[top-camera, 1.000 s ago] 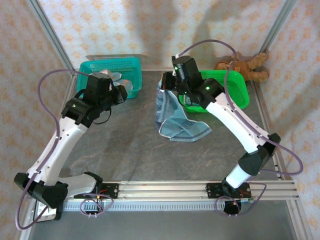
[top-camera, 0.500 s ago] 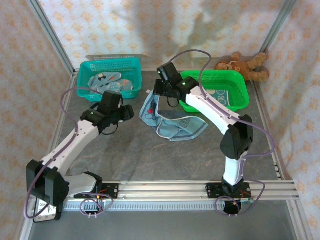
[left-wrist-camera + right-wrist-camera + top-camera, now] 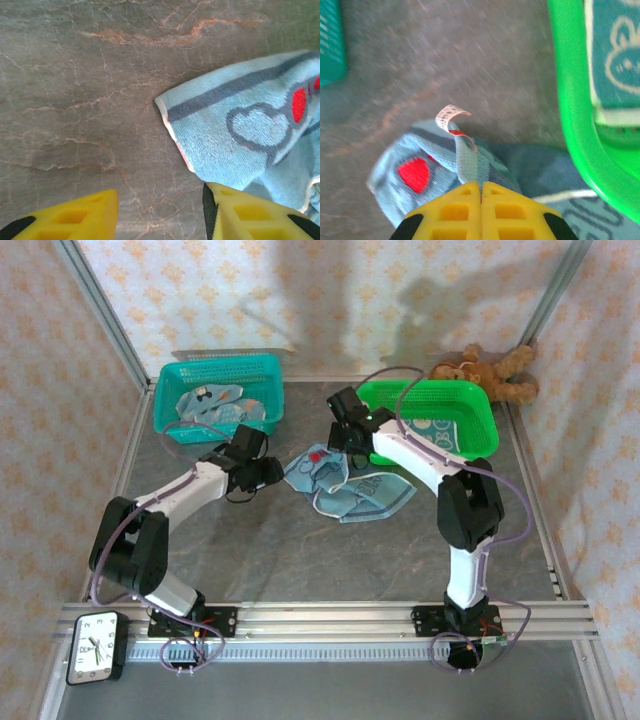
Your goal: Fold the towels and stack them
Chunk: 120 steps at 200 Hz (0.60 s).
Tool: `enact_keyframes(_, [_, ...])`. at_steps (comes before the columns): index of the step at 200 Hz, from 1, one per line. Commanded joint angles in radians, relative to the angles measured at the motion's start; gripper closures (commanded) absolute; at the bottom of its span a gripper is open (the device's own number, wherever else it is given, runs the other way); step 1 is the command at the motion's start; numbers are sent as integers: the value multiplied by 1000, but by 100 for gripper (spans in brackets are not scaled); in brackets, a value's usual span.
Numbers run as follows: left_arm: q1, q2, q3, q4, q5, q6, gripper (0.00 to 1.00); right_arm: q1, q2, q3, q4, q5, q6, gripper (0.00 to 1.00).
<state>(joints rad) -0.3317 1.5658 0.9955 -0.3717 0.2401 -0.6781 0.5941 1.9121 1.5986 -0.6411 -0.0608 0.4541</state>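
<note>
Top external: towel (image 3: 360,495) crumpled on grey surface (image 3: 300,550) between teal basket (image 3: 218,364) and green basket (image 3: 487,430).
Right jaws: closed, pinching towel edge.
Left jaws: apart, empty, beside towel corner.

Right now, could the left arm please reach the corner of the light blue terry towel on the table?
Probably yes: the towel corner lies just ahead of its open jaws, bare grey table between.

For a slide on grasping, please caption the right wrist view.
Right gripper pinching a raised fold of the blue towel beside the green basket.
</note>
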Motion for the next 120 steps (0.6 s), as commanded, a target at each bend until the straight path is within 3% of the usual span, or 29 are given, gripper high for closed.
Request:
enact_keyframes(1, [6, 59, 46, 46, -7, -46, 54, 3, -100, -46, 28, 41, 23, 100])
enact_keyframes(58, [-9, 212, 162, 15, -116, -94, 59, 3, -128, -86, 47, 27, 31, 100])
enact_keyframes(120, [-40, 337, 266, -13, -130, -80, 59, 3, -125, -95, 56, 9, 35, 100])
